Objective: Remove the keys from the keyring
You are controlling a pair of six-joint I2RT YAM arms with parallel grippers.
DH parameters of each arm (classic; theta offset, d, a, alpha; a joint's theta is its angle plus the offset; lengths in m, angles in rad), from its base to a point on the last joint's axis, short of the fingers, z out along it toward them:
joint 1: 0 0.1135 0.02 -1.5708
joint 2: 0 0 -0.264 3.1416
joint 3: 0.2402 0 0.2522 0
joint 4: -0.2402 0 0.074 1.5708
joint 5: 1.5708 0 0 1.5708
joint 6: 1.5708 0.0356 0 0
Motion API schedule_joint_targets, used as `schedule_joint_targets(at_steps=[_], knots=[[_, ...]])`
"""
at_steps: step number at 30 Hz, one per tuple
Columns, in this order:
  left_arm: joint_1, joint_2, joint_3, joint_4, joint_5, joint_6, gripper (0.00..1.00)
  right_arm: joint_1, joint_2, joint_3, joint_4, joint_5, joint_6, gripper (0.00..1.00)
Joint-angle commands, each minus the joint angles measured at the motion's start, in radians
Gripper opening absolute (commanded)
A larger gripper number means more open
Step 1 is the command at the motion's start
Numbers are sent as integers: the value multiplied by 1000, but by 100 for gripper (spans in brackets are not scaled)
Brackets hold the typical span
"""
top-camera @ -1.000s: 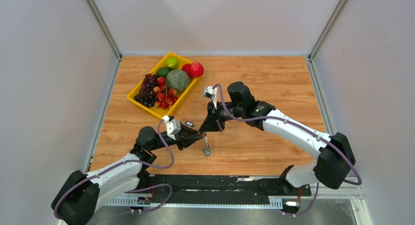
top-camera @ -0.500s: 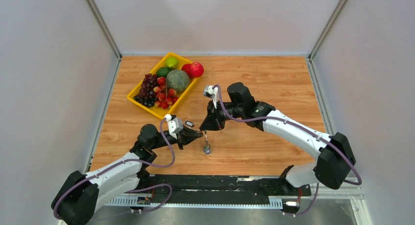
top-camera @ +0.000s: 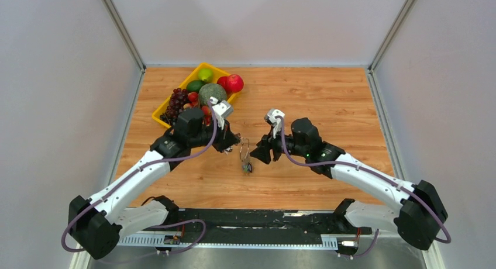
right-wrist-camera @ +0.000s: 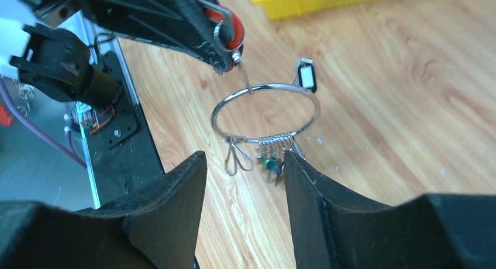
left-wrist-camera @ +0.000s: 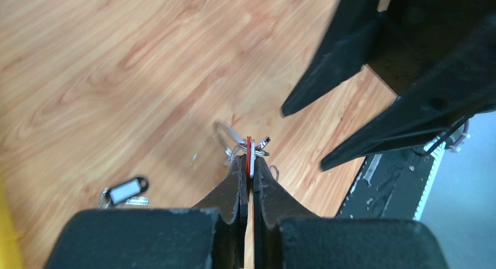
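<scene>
The keyring [right-wrist-camera: 266, 114], a thin round silver wire ring, hangs in the air from a red-tagged key [left-wrist-camera: 249, 155]. My left gripper [left-wrist-camera: 250, 164] is shut on that red tag. Several small keys [right-wrist-camera: 272, 161] with green and blue tags dangle from the ring's bottom, well above the table. In the top view the keyring [top-camera: 244, 149] hangs between both grippers, with the left gripper [top-camera: 233, 144] on its left. My right gripper [right-wrist-camera: 243, 158] stands open right beside the ring with nothing between its fingers; in the top view this right gripper [top-camera: 261, 154] is to the ring's right.
One loose key with a black-framed white tag [left-wrist-camera: 124, 191] lies on the wooden table below the left gripper, and this loose key [right-wrist-camera: 305, 76] shows behind the ring. A yellow tray [top-camera: 158, 110] of fruit stands at the back left, close behind the left arm.
My left gripper shut on the red tag and swung up towards the tray, carrying the ring. My right gripper opened, let go of the ring and drew back to the right.
</scene>
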Motion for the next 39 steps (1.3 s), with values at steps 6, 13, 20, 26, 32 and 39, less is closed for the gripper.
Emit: schedule_joint_targets(at_steps=[6,13,20,26,32,39], knots=[[-5,202,431,-801,-127,11,0,6,-195,-242,458,110,111,62],[-3,271,559,-933,-30,41,0,106,-198,-243,494,221,37,67],[-5,290,632,-927,174,22,0,166,-180,-288,627,206,32,68],[-4,285,666,-884,289,-45,0,222,-222,-376,784,199,-68,68],[-4,280,681,-875,361,-57,0,248,-222,-390,828,153,-184,66],[-6,270,690,-881,397,-45,0,247,-181,-379,900,111,-205,62]])
